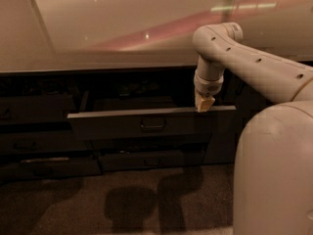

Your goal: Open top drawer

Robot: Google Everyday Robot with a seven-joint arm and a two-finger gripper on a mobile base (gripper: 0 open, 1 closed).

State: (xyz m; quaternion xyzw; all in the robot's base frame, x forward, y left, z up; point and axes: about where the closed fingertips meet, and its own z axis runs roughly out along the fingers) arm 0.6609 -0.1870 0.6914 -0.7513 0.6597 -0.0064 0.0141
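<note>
Pale and glossy, the table [122, 28] fills the upper part of the view and carries streaks of reflected light. Beneath its front edge runs a dark cabinet [44, 89] of drawer fronts, dimly lit. A brownish floor [73, 204] lies below the cabinet, with soft dark shadows across it.

The robot body [274, 175], a large pale rounded shell, takes up the lower right corner. The arm [259, 70] reaches in from the right, bends at a rounded joint near the table edge and turns straight down.

The top drawer [122, 125] stands partly pulled out from the cabinet at mid height. Its wide dark grey front sits forward of the neighbouring fronts, and a strip of flat interior shows behind its upper edge. A lower drawer [146, 160] directly beneath it sits closed. A left drawer [29, 112] beside it also sits closed. Another left front near the floor shows a pale strip along its top.

The claw [205, 103] points downward at the end of the arm. Its pale tan tip is at the upper edge of the top drawer's front, towards the right end. It is closed, but whether it has hold of the edge cannot be told.

The handle sits at the centre of the top drawer's front, well left of the claw.
</note>
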